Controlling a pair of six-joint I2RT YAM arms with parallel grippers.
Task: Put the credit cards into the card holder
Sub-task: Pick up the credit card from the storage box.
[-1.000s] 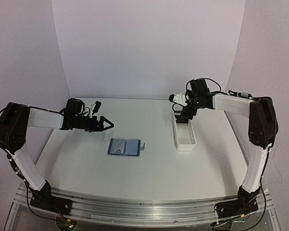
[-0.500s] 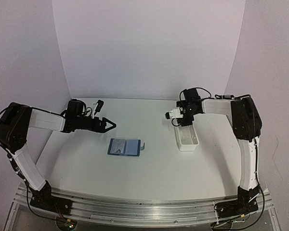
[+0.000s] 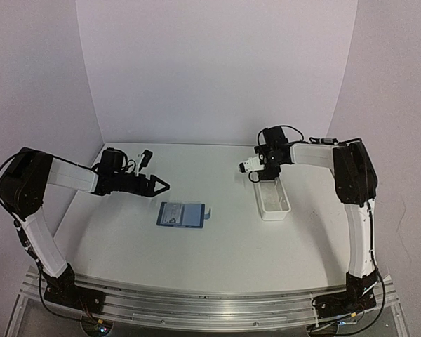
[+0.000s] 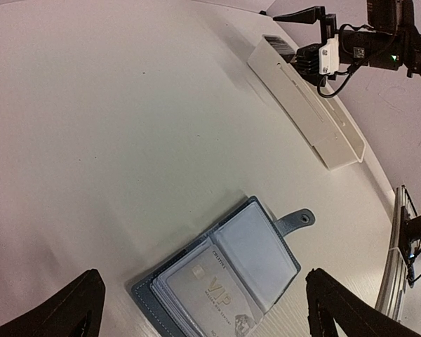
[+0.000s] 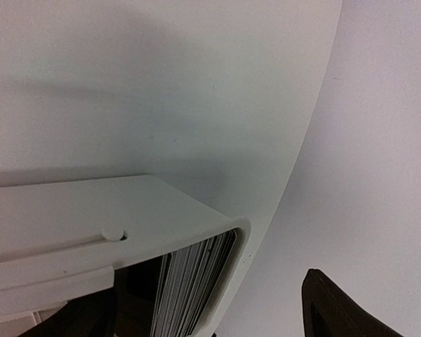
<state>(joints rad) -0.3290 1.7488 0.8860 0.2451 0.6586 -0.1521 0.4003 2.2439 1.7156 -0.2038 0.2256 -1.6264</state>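
Right gripper [image 3: 265,175] hung with fingers spread just above the stack of cards [image 5: 189,281] in the far end of the white tray [image 3: 275,206], pinching nothing. Left gripper [image 3: 163,185], also spread, hovered beside the open card holder [image 3: 182,215], where one card [image 4: 210,291] sat pocketed; most seemingly awaited transfer.

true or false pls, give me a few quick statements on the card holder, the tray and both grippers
1. The card holder lies open. True.
2. A VIP card shows in one of its pockets. True.
3. The left gripper is shut on a card. False: it is open and empty.
4. The tray is empty. False: a stack of cards stands at one end.
5. The right gripper is above the card holder. False: it is at the tray's far end.
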